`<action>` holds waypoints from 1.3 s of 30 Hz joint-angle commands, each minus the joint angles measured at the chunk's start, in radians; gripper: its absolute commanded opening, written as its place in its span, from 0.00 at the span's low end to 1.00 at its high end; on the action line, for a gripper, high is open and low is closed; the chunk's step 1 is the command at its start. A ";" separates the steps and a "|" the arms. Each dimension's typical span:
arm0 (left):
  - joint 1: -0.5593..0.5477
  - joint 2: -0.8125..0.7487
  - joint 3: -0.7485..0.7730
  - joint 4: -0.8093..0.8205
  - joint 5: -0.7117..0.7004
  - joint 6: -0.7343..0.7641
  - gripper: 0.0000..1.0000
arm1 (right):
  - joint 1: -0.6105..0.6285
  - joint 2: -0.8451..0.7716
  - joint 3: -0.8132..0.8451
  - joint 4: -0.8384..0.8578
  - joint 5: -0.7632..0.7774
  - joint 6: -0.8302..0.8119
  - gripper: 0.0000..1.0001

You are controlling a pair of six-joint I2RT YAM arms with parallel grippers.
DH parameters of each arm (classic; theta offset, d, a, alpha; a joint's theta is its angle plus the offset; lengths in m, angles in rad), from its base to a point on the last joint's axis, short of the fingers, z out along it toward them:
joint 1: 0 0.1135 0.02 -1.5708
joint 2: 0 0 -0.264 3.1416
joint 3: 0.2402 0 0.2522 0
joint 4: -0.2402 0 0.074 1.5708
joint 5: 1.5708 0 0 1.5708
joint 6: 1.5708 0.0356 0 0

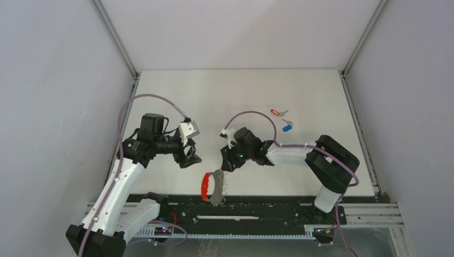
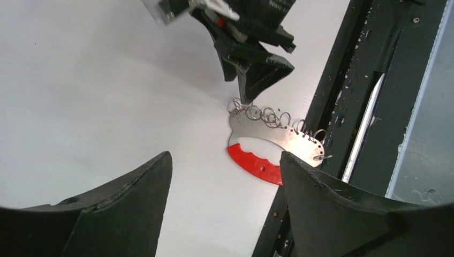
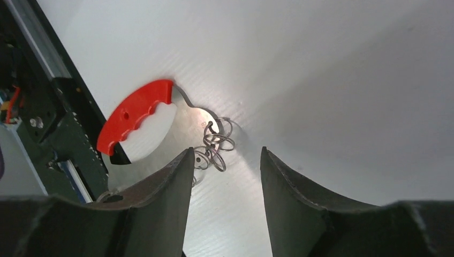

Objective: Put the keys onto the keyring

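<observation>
The keyring (image 1: 214, 186), a silver plate with a red curved band and a row of small silver rings, lies on the white table at its near edge, partly over the black rail. My right gripper (image 1: 227, 163) is open just above its ring end. In the right wrist view (image 3: 227, 155) the rings (image 3: 217, 142) lie by its left fingertip. My left gripper (image 1: 190, 158) is open and empty to the left of the keyring (image 2: 273, 142). The key with the red tag (image 1: 275, 112) and the key with the blue tag (image 1: 287, 127) lie apart at the far right.
A black rail (image 1: 257, 206) runs along the table's near edge under the keyring's end. Grey walls enclose the white table (image 1: 241, 91) on three sides. The right gripper (image 2: 249, 80) shows in the left wrist view above the rings.
</observation>
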 commanded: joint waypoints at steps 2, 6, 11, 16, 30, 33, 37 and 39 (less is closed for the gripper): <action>0.004 -0.014 -0.002 -0.001 0.012 0.024 0.79 | 0.041 0.061 -0.012 0.027 -0.029 -0.008 0.56; 0.004 -0.012 0.005 -0.002 0.021 0.022 0.78 | 0.050 0.072 -0.033 0.047 -0.032 -0.001 0.49; 0.004 -0.011 0.007 0.000 0.020 0.021 0.77 | 0.047 0.070 -0.037 0.063 -0.035 0.012 0.28; 0.004 -0.009 -0.005 0.000 0.023 0.028 0.77 | 0.045 0.004 -0.039 0.059 -0.032 0.001 0.00; -0.022 0.000 0.007 0.017 0.249 -0.051 0.94 | 0.052 -0.468 -0.001 -0.064 -0.084 -0.137 0.00; -0.074 -0.022 0.002 0.019 0.231 0.004 0.94 | 0.081 -0.518 0.047 -0.132 -0.089 -0.176 0.00; -0.100 -0.046 -0.002 0.090 0.199 -0.004 0.94 | 0.104 -0.528 0.126 -0.222 -0.118 -0.215 0.00; -0.103 -0.051 0.007 0.107 0.196 -0.001 0.94 | 0.107 -0.533 0.150 -0.250 -0.149 -0.225 0.00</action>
